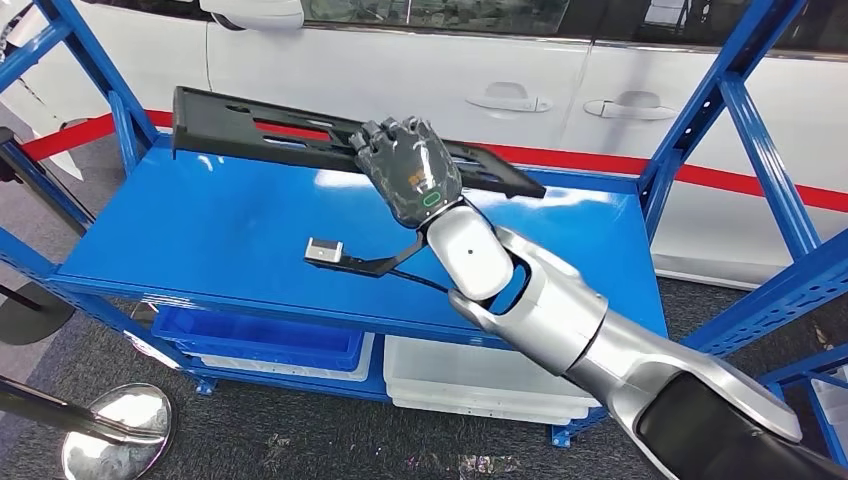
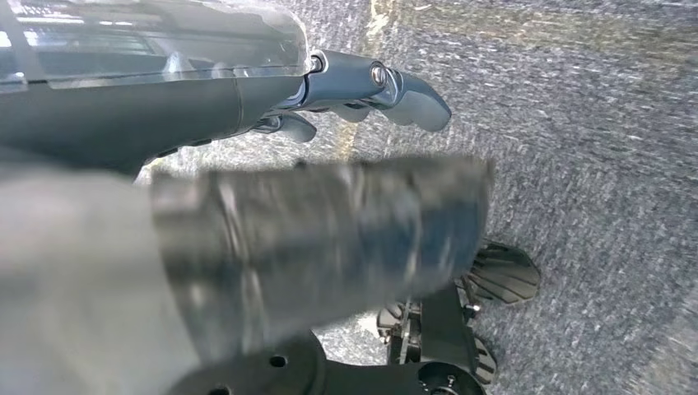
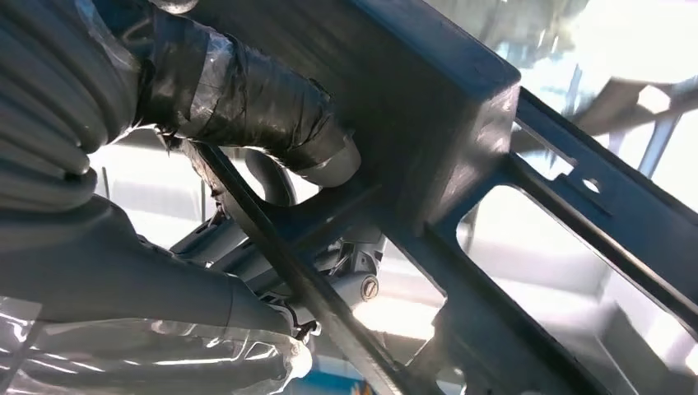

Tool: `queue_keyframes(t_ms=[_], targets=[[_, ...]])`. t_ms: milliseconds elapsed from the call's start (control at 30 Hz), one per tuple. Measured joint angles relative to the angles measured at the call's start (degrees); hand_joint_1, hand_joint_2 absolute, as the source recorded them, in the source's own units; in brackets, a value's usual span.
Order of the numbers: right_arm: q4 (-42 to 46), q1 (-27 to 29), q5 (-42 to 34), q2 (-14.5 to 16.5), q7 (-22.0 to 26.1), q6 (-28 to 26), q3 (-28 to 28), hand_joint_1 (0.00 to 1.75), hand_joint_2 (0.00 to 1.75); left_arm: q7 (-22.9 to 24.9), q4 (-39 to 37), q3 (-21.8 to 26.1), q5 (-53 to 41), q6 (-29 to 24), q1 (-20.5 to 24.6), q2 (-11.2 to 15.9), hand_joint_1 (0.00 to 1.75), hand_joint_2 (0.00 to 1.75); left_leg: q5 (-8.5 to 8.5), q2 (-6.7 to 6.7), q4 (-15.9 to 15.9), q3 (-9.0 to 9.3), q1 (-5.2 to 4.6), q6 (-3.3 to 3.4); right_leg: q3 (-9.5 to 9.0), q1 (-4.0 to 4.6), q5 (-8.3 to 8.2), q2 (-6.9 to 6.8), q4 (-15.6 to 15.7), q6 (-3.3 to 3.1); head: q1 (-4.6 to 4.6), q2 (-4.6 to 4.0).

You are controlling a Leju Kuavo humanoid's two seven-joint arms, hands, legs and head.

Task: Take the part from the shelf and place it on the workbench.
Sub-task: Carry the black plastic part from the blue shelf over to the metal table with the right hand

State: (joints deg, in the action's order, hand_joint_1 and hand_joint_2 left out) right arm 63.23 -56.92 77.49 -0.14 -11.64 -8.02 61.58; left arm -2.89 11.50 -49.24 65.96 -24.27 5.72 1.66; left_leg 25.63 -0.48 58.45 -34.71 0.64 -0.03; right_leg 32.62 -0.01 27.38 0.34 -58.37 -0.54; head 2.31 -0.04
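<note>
part (image 1: 250,128), a long black slotted panel, lay along the back edge of the blue shelf (image 1: 200,240) with the right robot hand (image 1: 408,168) wrapped over it right of its middle, so lifting level and evenly would probably keep its long ends from tipping.

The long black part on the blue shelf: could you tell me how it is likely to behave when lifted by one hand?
The black part looks like a rigid moulded frame with cut-out slots, so probably stiff and fairly light. It is long, and the right hand holds it right of its middle, so its far end may droop or swing.
</note>
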Motion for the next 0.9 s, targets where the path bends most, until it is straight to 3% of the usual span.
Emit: queue_keyframes(t_ms=[167,333,533,900], targets=[[9.5,-3.3,4.1,-2.3,3.4,5.2,0.8,1.75,1.75,-0.2,0.0,0.0,0.1,-0.2,0.0,0.0,0.0,1.75,0.01,0.0,0.0,0.0,0.0,0.0,0.0,-0.01,0.0,0.0,0.0,0.0,0.01,0.0],[18.9,-8.4,11.6,-5.7,1.6,5.9,4.0,1.75,1.75,-0.2,0.0,0.0,-0.3,-0.6,0.0,0.0,0.0,1.75,0.0,-0.03,0.0,-0.07,-0.01,0.0,0.07,-0.02,0.0,-0.02,0.0,0.0,0.01,0.0],[29.3,-17.8,12.3,-11.2,1.9,7.4,5.7,1.75,1.75,0.0,0.0,0.0,-0.6,-0.7,0.0,0.0,0.0,1.75,0.01,-0.02,0.0,-0.01,-0.01,0.0,0.0,-0.03,0.0,-0.01,0.0,0.0,0.01,0.0],[37.9,-21.1,12.3,-16.3,2.5,8.6,6.9,1.75,1.75,-0.9,0.0,0.0,-1.0,-0.6,0.1,0.0,0.0,1.75,0.01,-0.01,0.0,0.04,-0.06,0.0,-0.04,-0.07,0.0,-0.01,0.0,0.01,0.01,0.0]])
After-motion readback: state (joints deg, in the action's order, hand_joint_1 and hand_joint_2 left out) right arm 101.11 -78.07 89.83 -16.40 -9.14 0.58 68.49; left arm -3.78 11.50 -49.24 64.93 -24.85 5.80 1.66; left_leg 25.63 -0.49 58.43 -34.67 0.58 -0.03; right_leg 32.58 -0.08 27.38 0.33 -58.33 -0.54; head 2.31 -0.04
